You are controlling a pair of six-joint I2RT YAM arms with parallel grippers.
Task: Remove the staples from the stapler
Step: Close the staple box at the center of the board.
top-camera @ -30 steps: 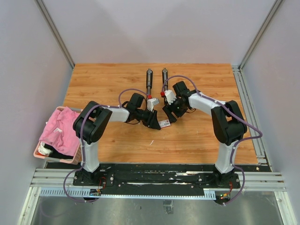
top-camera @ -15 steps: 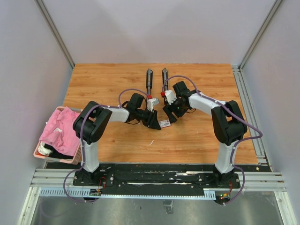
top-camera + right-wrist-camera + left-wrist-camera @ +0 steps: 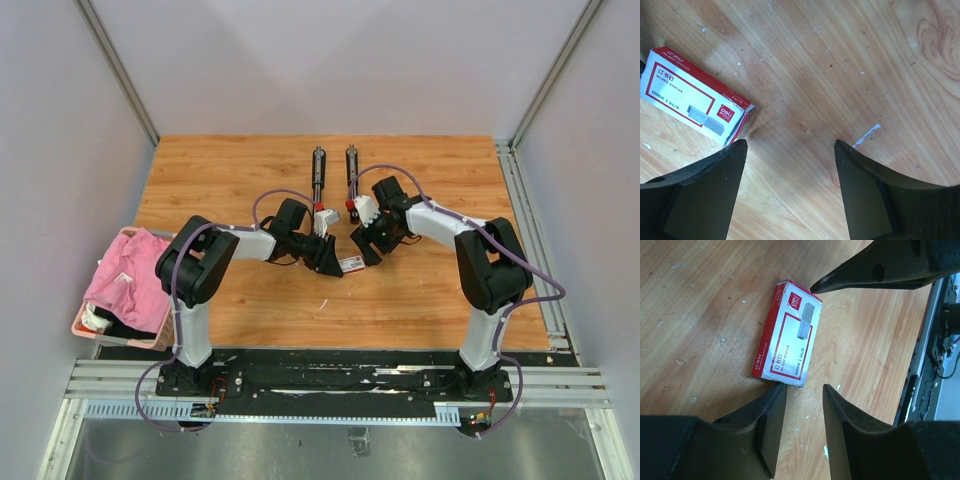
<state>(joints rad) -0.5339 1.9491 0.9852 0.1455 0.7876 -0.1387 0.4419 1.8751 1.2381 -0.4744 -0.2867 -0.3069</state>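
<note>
The stapler [image 3: 318, 178] lies at the far middle of the table [image 3: 220, 170]. It shows as two dark bars side by side, their long axes running far to near. From above it is hard to say whether they are halves of one body.

A short pale scuff lies aslant on the wood, just beside one finger of the right gripper [image 3: 790, 145], whose jaws stand wide with nothing between them. The left gripper [image 3: 803, 390] shows only a narrow gap, also with nothing in it, its tips just beside the near end of the red-and-white box [image 3: 785, 335].

Since a second ago the right arm has shifted slightly rightward. The left arm, box and stapler have not moved.
</note>
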